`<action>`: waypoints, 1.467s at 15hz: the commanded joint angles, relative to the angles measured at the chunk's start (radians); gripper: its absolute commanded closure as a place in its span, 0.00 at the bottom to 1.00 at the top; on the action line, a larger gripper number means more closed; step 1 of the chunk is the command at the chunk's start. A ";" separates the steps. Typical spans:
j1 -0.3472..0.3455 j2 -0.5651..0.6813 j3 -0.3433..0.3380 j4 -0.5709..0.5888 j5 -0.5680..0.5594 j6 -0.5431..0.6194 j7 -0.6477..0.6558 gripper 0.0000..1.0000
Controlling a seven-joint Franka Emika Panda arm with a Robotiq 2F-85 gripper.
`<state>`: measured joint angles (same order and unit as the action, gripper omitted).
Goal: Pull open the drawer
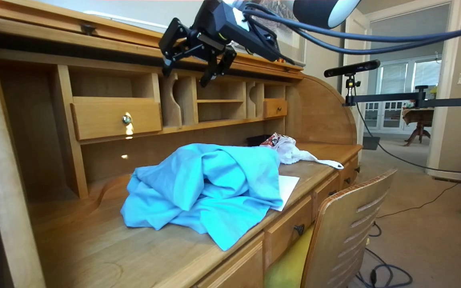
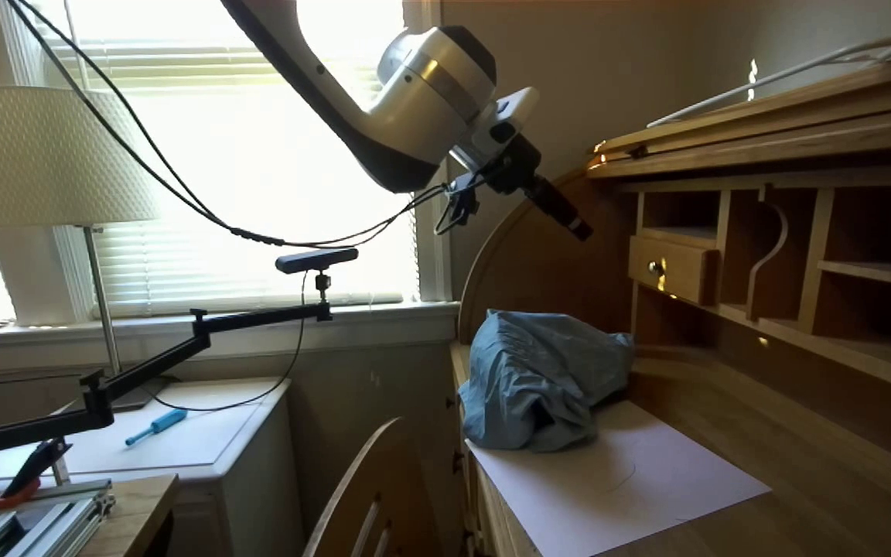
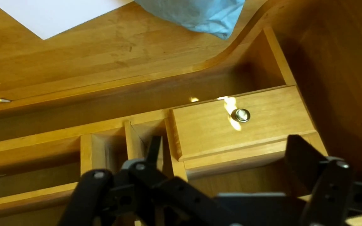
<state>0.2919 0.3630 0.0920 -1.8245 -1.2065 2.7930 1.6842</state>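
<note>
The drawer (image 1: 114,118) is a wide light-oak front set in the desk's row of cubbyholes, with a small round brass knob (image 1: 126,119) at its centre. Sunlight falls in spots beside the knob. In the other views too, the drawer (image 2: 670,267) (image 3: 206,131) shows its front standing slightly proud of the frame. My gripper (image 1: 186,76) hangs in the air up and out from the cubbyholes, apart from the drawer. From the wrist, the knob (image 3: 242,115) appears between and beyond the widely spread fingertips. Those jaws are open and hold nothing.
A bunched blue cloth (image 1: 206,180) lies on the desktop beside white paper (image 2: 623,480). Above the cubbyholes runs the desk's overhanging top edge (image 1: 126,34). A narrow drawer (image 1: 275,108) sits at the opposite end. A wooden chair (image 1: 346,224) stands in front.
</note>
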 commanded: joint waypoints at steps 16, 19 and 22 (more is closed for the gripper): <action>0.149 0.400 -0.116 0.510 -0.158 -0.165 0.076 0.00; 0.159 0.440 -0.129 0.563 -0.142 -0.182 0.075 0.00; 0.161 0.475 -0.134 0.607 -0.133 -0.182 0.065 0.00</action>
<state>0.4381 0.7786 -0.0277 -1.3030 -1.3242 2.6283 1.7244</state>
